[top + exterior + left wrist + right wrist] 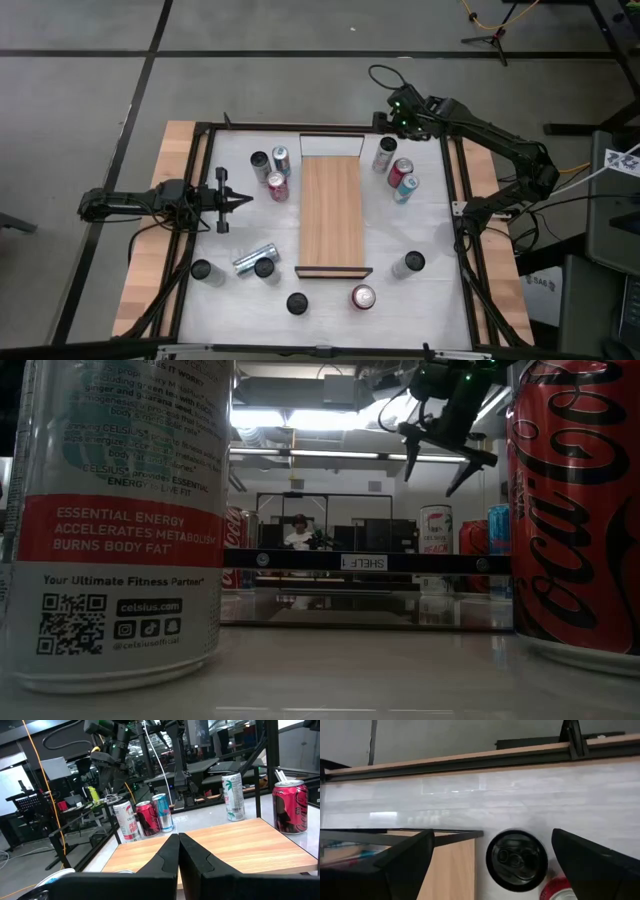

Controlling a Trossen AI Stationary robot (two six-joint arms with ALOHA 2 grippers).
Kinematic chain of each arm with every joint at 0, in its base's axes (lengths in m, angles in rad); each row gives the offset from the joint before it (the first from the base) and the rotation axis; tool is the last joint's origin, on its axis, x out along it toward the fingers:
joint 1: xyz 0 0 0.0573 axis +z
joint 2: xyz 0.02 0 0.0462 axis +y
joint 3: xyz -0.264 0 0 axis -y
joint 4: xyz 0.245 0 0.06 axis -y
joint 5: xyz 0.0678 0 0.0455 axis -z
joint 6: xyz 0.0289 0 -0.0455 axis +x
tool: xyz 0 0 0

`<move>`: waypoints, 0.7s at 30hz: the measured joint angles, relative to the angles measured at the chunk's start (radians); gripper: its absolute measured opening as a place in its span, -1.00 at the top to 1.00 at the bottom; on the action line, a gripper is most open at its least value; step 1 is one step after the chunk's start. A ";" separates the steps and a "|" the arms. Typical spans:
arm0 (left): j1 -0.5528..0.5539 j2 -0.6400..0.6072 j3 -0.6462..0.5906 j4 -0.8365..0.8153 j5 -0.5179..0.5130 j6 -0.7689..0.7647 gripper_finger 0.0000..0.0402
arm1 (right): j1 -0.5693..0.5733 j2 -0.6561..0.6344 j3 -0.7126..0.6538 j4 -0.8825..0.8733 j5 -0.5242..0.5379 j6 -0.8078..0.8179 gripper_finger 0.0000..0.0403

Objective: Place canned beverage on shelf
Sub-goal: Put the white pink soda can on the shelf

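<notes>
The shelf (332, 215) is a light-brown plank lying flat mid-table. No can stands on it. A silver can (385, 153), a red can (401, 172) and a teal can (405, 188) stand upright on the table by its far right side. My right gripper (395, 118) hangs open above them, slanting down, its fingers spread in the low view (440, 465). Between its fingers (494, 834), well below, shows a black can top (516, 860) beside the shelf's edge (452, 870). My left gripper (245, 200) waits shut and level at the table's left, pointing at the shelf (235, 842).
Three more cans (272, 170) stand left of the shelf's far end. Several cans stand along the near side, and one silver can (250, 260) lies on its side. Two cans (120, 520) (580, 510) loom close to the low camera. A person (298, 535) sits in the room behind.
</notes>
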 joint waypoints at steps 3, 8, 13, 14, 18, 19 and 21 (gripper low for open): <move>0.000 0.000 0.000 0.000 0.000 0.000 1.00 | 0.019 0.004 0.000 -0.023 0.032 0.017 -0.94; 0.000 0.000 0.000 0.000 0.000 0.000 1.00 | 0.060 0.005 0.000 -0.045 0.096 0.056 -0.94; 0.000 0.000 0.000 0.000 0.000 0.001 1.00 | 0.088 0.010 0.000 -0.045 0.130 0.079 -0.94; 0.000 0.000 0.000 0.000 0.000 0.001 1.00 | 0.093 0.016 0.000 -0.045 0.130 0.080 -0.94; 0.000 0.000 0.000 0.000 0.000 0.001 1.00 | 0.094 0.053 0.000 -0.048 0.133 0.082 -0.94; 0.000 0.000 0.000 0.000 0.000 0.001 1.00 | 0.093 0.066 0.000 -0.049 0.128 0.091 -0.94; 0.000 0.000 0.000 0.000 0.000 0.001 1.00 | 0.091 0.092 -0.001 -0.055 0.120 0.098 -0.94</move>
